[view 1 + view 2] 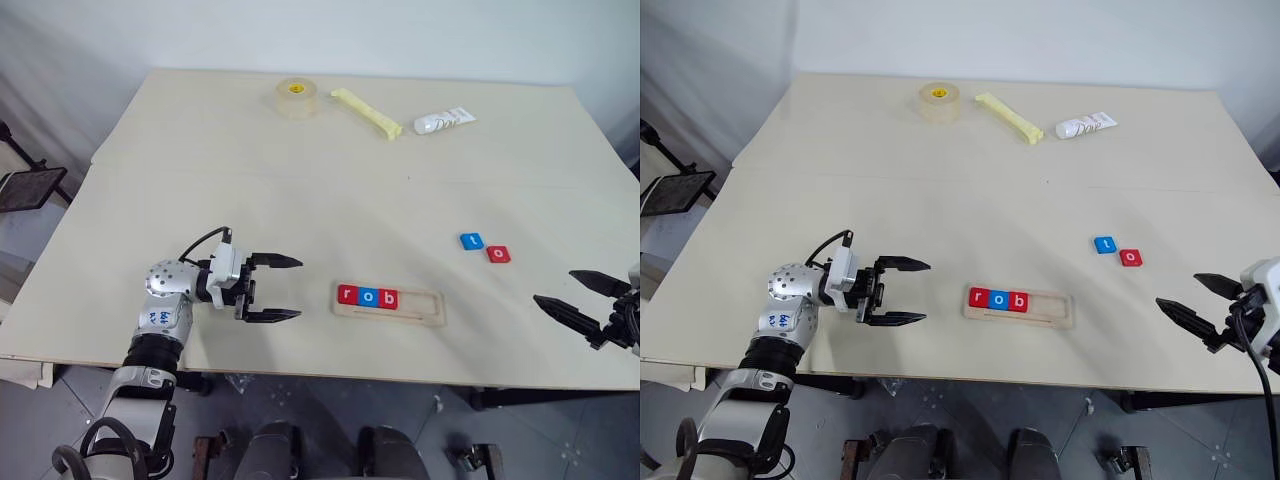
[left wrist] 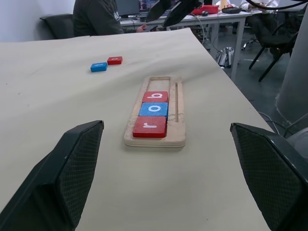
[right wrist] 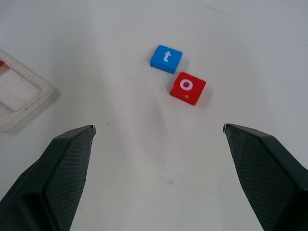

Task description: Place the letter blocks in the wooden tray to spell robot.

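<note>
The wooden tray [image 1: 388,303] lay near the front edge of the table [image 1: 300,180], and three letter blocks already sat in its slot: a red r [image 1: 347,294], a blue o [image 1: 368,296] and a red b [image 1: 389,298], side by side at the tray's left end, with the right part of the slot bare. The two remaining blocks, a blue t [image 1: 471,241] and a red o [image 1: 498,254], rested on the table well to the right of the tray, just beside each other and nearly touching at a corner. The left gripper [image 1: 282,289] hung level to the left of the tray, its fingers spread wide and grasping nothing. The right gripper [image 1: 578,294] stood near the table's right front edge, also spread wide and empty, pointing toward the two loose blocks. The job looked a little over half done, with the fourth letter still on the table. The next move would likely call for the right gripper to take the red o rather than the t, pinching it without knocking its close neighbour, then setting it flat in the slot against the b.
</note>
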Motion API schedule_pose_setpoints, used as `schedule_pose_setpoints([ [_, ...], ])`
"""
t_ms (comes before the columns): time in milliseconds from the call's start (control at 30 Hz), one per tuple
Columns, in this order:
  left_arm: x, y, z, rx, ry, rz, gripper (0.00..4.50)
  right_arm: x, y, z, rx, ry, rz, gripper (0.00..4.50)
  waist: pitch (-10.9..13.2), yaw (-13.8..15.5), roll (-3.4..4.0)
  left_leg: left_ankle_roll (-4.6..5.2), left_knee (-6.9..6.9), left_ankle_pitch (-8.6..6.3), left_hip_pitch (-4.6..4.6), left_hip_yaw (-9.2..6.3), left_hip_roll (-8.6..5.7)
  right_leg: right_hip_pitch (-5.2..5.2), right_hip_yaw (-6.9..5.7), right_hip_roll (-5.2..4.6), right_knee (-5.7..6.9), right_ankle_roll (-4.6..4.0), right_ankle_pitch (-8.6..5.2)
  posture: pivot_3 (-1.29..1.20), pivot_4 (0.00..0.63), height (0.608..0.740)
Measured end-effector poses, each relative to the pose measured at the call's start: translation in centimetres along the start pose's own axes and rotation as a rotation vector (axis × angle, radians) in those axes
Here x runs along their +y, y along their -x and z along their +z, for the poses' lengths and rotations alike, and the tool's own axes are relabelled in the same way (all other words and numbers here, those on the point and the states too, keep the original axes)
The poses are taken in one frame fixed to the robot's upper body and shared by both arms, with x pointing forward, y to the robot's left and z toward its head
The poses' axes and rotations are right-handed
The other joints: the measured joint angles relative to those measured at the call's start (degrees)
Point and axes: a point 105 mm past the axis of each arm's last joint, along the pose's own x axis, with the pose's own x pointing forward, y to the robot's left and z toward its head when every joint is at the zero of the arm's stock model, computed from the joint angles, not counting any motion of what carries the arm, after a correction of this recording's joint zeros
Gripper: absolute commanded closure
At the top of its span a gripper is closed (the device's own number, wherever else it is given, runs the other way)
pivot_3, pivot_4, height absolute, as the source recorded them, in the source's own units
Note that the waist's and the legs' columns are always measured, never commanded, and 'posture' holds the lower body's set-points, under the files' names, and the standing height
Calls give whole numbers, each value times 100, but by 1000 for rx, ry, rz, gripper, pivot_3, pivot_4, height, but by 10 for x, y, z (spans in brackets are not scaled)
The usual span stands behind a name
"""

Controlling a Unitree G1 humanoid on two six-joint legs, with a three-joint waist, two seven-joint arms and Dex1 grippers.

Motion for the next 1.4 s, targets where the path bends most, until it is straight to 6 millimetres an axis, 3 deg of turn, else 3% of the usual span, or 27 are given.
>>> schedule_pose_setpoints([
  [533, 0, 0, 0, -1, -1, -1, 0, 1, -2, 3, -15, -20, -1, 37, 0, -1, 0, 0, 0, 0, 1, 1, 0, 0, 1, 0, 0, 0, 0, 0, 150, 740],
  [633, -1, 0, 0, 0, -1, 0, 0, 0, -19, 10, -23, -27, -5, 37, 0, -32, 0, -1, 0, 0, 4, 3, 4, -1, 3, 3, 1, 0, 0, 0, 150, 740],
  [733, -1, -1, 1, -2, -1, -4, 0, -7, -50, 17, -34, -33, -35, 37, 0, -87, 0, -4, 0, 2, 6, 5, 8, -2, 2, 5, 3, 0, 0, 0, 150, 740],
  [933, -5, 0, 4, 3, -9, -6, 0, -20, -90, -5, -2, -112, -137, 37, 0, -87, 1, -3, -4, 2, -3, -5, -1, -7, -4, -3, 8, 0, 0, 0, 150, 740],
  [1133, -9, 3, 5, 11, -7, 4, 0, -29, -103, -15, -3, -140, -199, 37, 0, -102, 1, -3, -4, 2, -3, -6, 0, -7, -6, -2, 8, 0, 0, 0, 150, 740],
  [1400, -11, 3, 6, 12, -11, 14, 0, -21, -118, -20, -23, -183, -186, 37, 0, -153, 1, -3, -4, 2, -3, -6, 4, -7, -5, 1, 9, 0, 0, 0, 150, 740],
])
